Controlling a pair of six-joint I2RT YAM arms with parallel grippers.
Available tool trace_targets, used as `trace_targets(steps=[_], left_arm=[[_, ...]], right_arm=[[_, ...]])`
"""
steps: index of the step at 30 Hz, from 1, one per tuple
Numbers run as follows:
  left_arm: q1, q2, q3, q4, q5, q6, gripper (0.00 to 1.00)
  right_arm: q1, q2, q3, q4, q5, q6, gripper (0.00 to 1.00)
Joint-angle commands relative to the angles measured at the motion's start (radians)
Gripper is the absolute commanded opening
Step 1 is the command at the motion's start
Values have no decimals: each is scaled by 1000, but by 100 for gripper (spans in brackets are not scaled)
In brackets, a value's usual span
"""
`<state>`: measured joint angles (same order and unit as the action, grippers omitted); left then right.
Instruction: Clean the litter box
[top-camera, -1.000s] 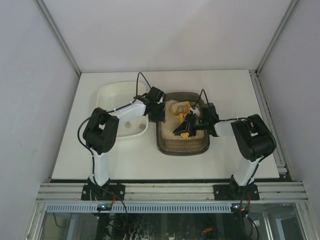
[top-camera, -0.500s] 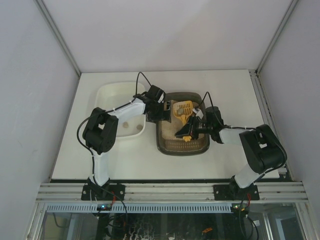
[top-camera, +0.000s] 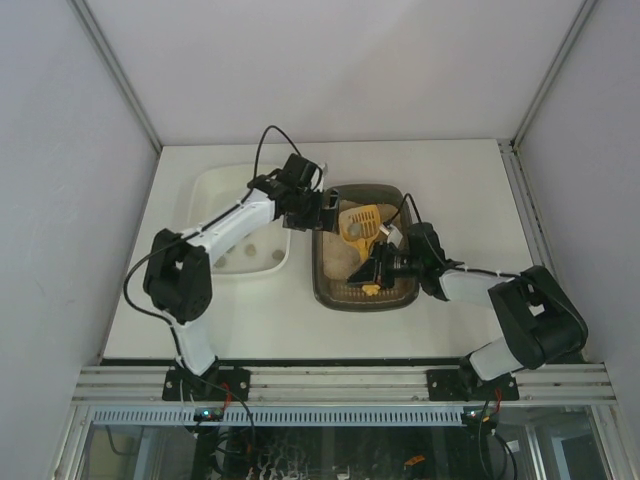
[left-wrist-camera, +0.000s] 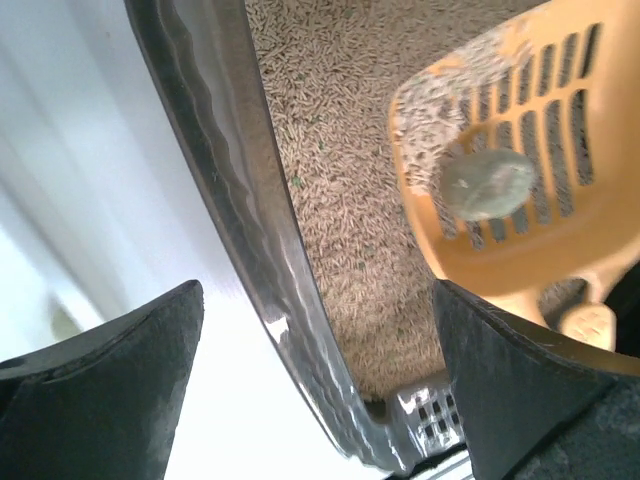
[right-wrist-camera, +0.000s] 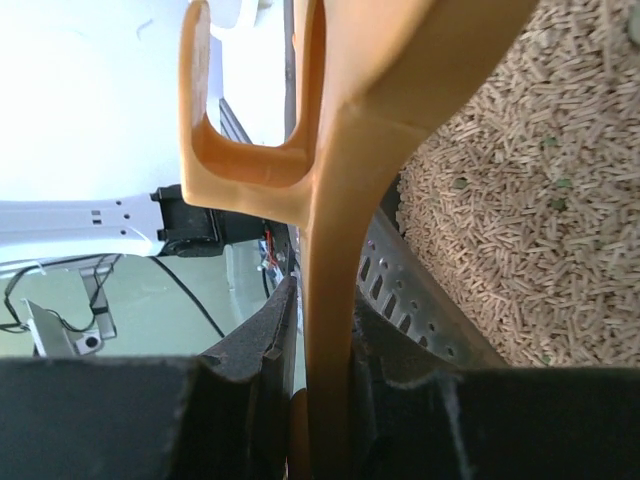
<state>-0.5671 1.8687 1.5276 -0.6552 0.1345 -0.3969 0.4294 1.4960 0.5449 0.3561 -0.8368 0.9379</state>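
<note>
Overhead view looking down, wrist views close, all sharing the litter box (top-camera: 365, 303)

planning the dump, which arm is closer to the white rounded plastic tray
Left. Left arm: jaws open astride the dark plastic litter box's rim, beside the white tray. Right arm: gripping the yellow slotted plastic scoop over that box, farther off.

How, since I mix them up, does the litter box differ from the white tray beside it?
Colour: the litter box is dark brown-grey; the white tray is white. Contents: the litter box holds beige pellet litter and a yellow scoop; the white tray holds only a few small lumps. Both are rounded rectangles of similar size.
</note>
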Motion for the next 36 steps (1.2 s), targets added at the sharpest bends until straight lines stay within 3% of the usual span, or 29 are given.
trace_targets(steps=[1, 7, 12, 17, 22, 25, 29, 32, 36], left_arm=[[17, -137, 45, -59, 46, 113, 99], [46, -253, 48, -192, 106, 240, 100], [191, -381, -12, -283, 153, 371, 99], [289, -521, -132, -361, 21, 497, 98], [361, -723, -305, -319, -34, 491, 100], [368, -808, -352, -328, -60, 482, 100], [368, -903, -427, -301, -144, 474, 100], [369, -964, -481, -295, -201, 482, 100], [408, -977, -512, -317, -176, 523, 100]], right_arm=[[19, -42, -25, 81, 49, -63, 0], [36, -57, -25, -14, 143, -175, 0], [47, -94, -36, -38, 171, -197, 0], [-25, -84, -121, 259, 59, 19, 0], [4, -40, -105, 274, 5, 42, 0], [-49, 19, -199, 539, -8, 201, 0], [-9, 99, -204, 644, -60, 240, 0], [-57, 130, -256, 802, -62, 328, 0], [-8, 138, -203, 773, -85, 325, 0]])
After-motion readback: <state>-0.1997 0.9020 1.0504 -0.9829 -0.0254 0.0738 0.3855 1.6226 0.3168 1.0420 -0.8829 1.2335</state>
